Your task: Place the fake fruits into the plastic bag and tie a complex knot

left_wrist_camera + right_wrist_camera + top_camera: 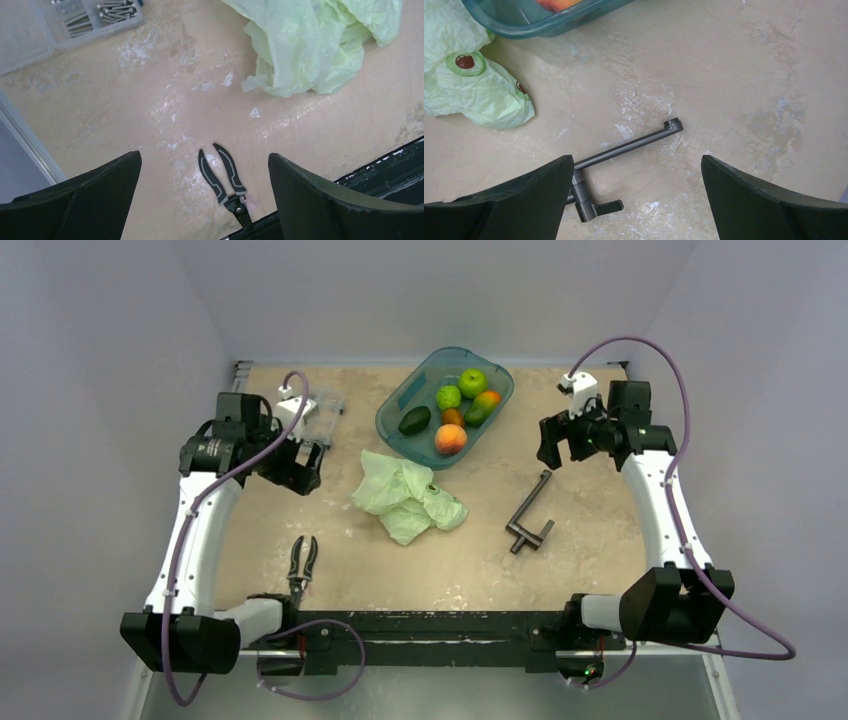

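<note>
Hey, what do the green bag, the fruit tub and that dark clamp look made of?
Bag: thin plastic film, pale green, semi-translucent, judging by its soft crumpled folds. Tub: rigid teal plastic, glossy, see-through walls. Clamp: likely metal, dark matte grey, though moulded plastic can't be ruled out.

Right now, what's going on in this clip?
Nothing is being handled yet. The left arm's fingers and the right arm's fingers are open and empty, raised above the table. The fake fruits sit in the teal tub at the back, and the pale green plastic bag lies crumpled in the middle, with no fruit visibly in it. Pliers, a dark clamp and a clear screw box lie around it.
</note>
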### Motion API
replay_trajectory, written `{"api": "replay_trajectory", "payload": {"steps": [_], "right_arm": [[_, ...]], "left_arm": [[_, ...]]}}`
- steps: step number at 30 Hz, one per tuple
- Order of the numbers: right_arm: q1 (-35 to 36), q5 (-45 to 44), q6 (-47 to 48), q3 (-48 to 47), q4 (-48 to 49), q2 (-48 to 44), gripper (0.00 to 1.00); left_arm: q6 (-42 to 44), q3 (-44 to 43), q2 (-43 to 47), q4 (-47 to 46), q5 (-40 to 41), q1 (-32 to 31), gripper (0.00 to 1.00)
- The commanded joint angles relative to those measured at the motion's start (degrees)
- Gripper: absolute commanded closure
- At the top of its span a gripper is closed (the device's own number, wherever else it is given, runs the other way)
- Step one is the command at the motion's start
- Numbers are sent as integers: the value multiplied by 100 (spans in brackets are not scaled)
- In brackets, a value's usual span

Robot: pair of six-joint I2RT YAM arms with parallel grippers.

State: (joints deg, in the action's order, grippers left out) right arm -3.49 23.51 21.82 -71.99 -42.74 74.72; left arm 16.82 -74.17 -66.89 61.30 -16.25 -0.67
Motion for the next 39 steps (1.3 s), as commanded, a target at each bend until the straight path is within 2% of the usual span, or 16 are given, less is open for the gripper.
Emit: {"api": "replay_trajectory", "payload": {"steps": [1, 8, 10, 13, 16, 19, 22, 25, 26, 27, 30, 32, 33, 36, 39], "right_arm": [[15, 218, 253, -142, -85, -78, 1], [19, 298, 517, 17, -125, -4, 1], [15, 326, 556, 28, -137, 31, 1], [20, 341, 607, 23, -158, 67, 1], [16, 304, 640, 10, -163, 78, 1], [15, 445, 794, -59, -331, 57, 1], [17, 690, 784, -125, -454, -10, 1], [6, 680, 794, -130, -560, -80, 1], [6, 639, 804, -118, -572, -111, 1], [6, 616, 806, -101, -570, -146, 1], [6, 693, 766, -3, -493, -285, 1], [10, 923, 644, 135, -343, -440, 1], [11, 1085, 603, 218, -236, -535, 1], [6, 1664, 294, 398, 173, -855, 1], [73, 2336, -573, 708, 1162, -1442, 1]], "left_arm": [[774, -168, 13, -302, -485, -360, 0], [1914, 321, -85, -1443, -995, -1363, 0], [2239, 577, -155, -1943, -925, -1790, 0], [2892, 739, -548, -2088, -882, -2323, 0], [3383, 1182, -914, -2747, -450, -2765, 0], [3659, 1537, -1448, -3753, 456, -3150, 0], [3859, 1525, -2172, -3985, 928, -3352, 0], [4100, 1739, -2483, -4144, 1129, -3469, 0], [4113, 1811, -2539, -4200, 1188, -3494, 4], [4072, 1826, -2585, -4169, 1216, -3510, 14], [3560, 1571, -2471, -3650, 981, -3510, 60], [2947, 1272, -2125, -3056, 271, -3445, 90], [2573, 1148, -1896, -2888, -71, -3413, 100], [1386, 640, -1499, -2406, -867, -3402, 100], [311, 65, -1412, -2061, -1226, -3410, 100]]}}
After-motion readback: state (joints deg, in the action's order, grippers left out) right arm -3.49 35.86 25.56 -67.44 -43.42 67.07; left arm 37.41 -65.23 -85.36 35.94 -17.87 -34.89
